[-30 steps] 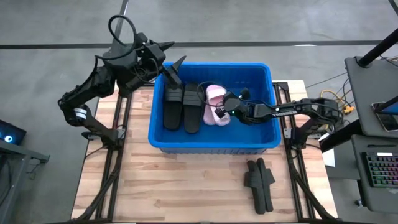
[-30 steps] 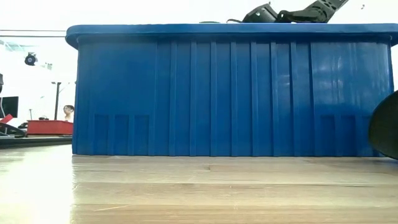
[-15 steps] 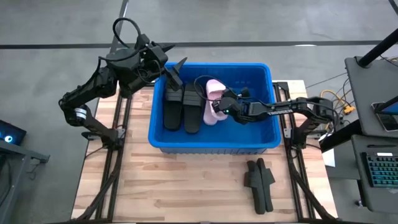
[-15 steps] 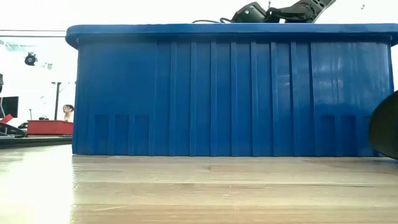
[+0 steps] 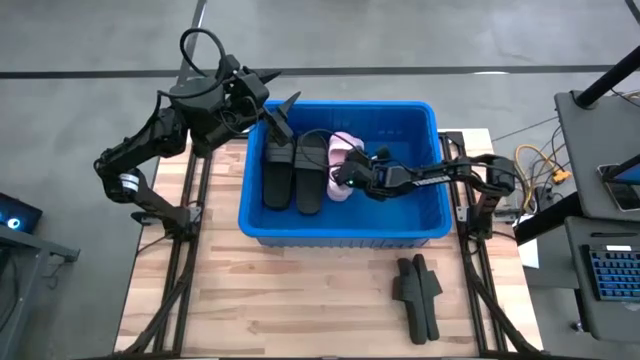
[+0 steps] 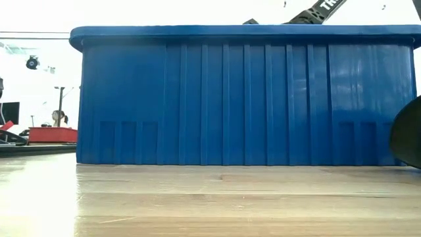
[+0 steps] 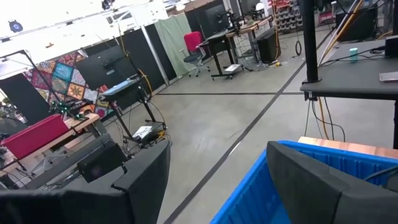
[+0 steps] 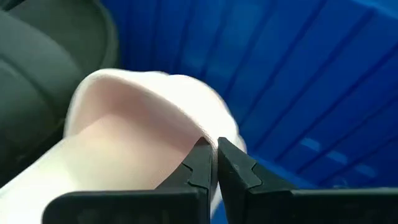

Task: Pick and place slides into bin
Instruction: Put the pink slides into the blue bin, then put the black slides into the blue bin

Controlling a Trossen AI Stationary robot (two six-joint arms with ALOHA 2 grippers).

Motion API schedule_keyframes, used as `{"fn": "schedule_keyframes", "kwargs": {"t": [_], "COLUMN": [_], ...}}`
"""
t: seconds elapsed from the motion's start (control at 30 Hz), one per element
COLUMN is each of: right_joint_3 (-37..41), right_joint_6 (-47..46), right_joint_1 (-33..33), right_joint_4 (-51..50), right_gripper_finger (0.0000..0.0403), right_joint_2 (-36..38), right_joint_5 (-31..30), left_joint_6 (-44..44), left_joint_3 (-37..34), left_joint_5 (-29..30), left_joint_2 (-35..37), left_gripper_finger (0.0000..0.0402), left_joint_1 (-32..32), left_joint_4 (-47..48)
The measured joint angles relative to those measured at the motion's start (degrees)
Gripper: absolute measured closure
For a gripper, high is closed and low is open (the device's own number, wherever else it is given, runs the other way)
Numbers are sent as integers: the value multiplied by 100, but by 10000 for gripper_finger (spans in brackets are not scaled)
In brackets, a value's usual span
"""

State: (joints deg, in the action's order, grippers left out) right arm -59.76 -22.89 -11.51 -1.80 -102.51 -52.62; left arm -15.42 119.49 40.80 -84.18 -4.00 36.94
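The blue bin (image 5: pixel 340 228) stands mid-table and fills the low view (image 6: pixel 243 99). Two black slides (image 5: pixel 292 172) lie side by side on its floor at the left. A pale pink slide (image 5: pixel 342 158) sits just right of them, also seen in the right wrist view (image 8: pixel 137 130). My right gripper (image 5: pixel 348 181) reaches into the bin from the right and is shut on the pink slide. My left gripper (image 5: pixel 277 103) hangs open and empty above the bin's far left corner. Two more black slides (image 5: pixel 418 295) lie on the table near the front right. My right gripper pinches the thin rim of the pink slide's strap (image 8: pixel 198 138) between its two fingertips. The fingers come nearly level from the table's right side. The slide is low inside the bin; whether it rests on the floor does not show.
The bin's right half has bare floor (image 5: pixel 410 200). Bare wooden tabletop (image 5: pixel 280 300) lies in front of the bin. A black slide's edge (image 6: pixel 408 131) shows at the low view's right. A person (image 6: pixel 60 118) is far off in the room behind.
My right gripper has moved toward the table's left edge and down inside the bin, dropping below the rim in the low view. The pink slide has gone with it and now sits close beside the black slides.
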Motion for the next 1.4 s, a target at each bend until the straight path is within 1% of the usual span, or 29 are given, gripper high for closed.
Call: {"fn": "schedule_keyframes", "kwargs": {"t": [0.13, 0.27, 0.37, 0.6, 0.73, 0.87, 0.97, 1.1, 1.13, 1.27, 1.3, 1.33, 1.4], "right_joint_3": [-201, -429, -629, -1307, -1688, -2006, -2325, -2767, -2831, -2812, -2796, -2792, -2792], "right_joint_6": [-74, -528, -610, -611, -529, -190, 0, 320, 384, 370, 474, 650, 1169], "right_joint_1": [-26, -29, -49, -52, -54, -54, -52, -19, -13, -8, -10, -6, 4], "right_joint_4": [-533, -1175, -1506, -2686, -3277, -3576, -3909, -4197, -4180, -4205, -4215, -4218, -4200], "right_gripper_finger": [375, 334, 296, 205, 166, 137, 122, 114, 113, 119, 121, 124, 130], "right_joint_2": [18, 28, 28, 28, 28, 29, 67, 320, 442, 1050, 1223, 1417, 1833], "right_joint_5": [704, 894, 1021, 1433, 1656, 1900, 2158, 2143, 2071, 1346, 1295, 1319, 1735], "left_joint_6": [-29, -31, -31, -7, -4, -2, -2, 0, 0, 7, 9, 13, 13], "left_joint_3": [-19, -35, -71, -123, -137, -164, -178, -178, -178, -178, -178, -177, -177], "left_joint_5": [-1, -1, -1, -5, -12, -10, -15, -14, -14, -10, -2, -2, -3], "left_joint_2": [0, 0, 0, 2, 0, 2, 2, 13, 22, 87, 99, 106, 116], "left_gripper_finger": [151, 151, 151, 151, 151, 151, 151, 151, 151, 151, 151, 151, 151], "left_joint_1": [1, 1, 1, -1, 1, 1, 1, 6, 6, 8, 8, 8, 8], "left_joint_4": [-4, 5, -4, -5, 8, 2, 12, 11, 13, 123, 164, 179, 277]}}
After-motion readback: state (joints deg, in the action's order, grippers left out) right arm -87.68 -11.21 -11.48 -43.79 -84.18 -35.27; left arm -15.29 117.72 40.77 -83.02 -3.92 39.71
